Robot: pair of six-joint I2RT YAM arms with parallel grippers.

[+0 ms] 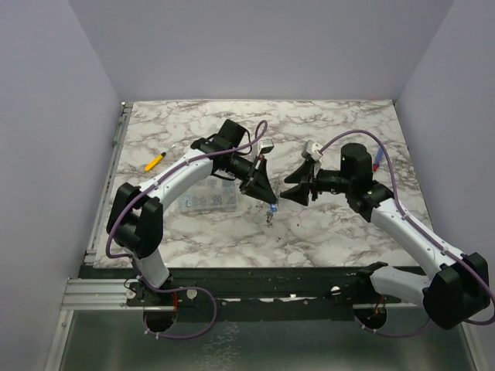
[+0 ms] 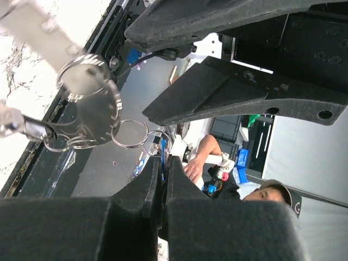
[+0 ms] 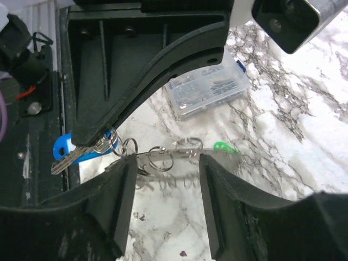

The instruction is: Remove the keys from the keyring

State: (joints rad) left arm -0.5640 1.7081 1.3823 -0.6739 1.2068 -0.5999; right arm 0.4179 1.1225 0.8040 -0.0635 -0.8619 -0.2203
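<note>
left hand point(image 2: 162, 175) pinched shut on a bunch of small metal keys point(image 3: 66, 149), one blue-headed, one green-headed; right hand point(image 3: 167, 171) half open near three silver split rings point(image 3: 159, 159).

- I see a table point(image 1: 325, 232) topped in white marble with grey veins, framed by a metal rail on its left edge.
- A clear box point(image 1: 207, 199) of small parts lies left of middle.
- A yellow pen point(image 1: 156, 161) lies slanted near the left edge, well apart from the box.
- A small blue-and-red thing point(image 1: 378, 158) lies at the right; I cannot tell what it is.
</note>
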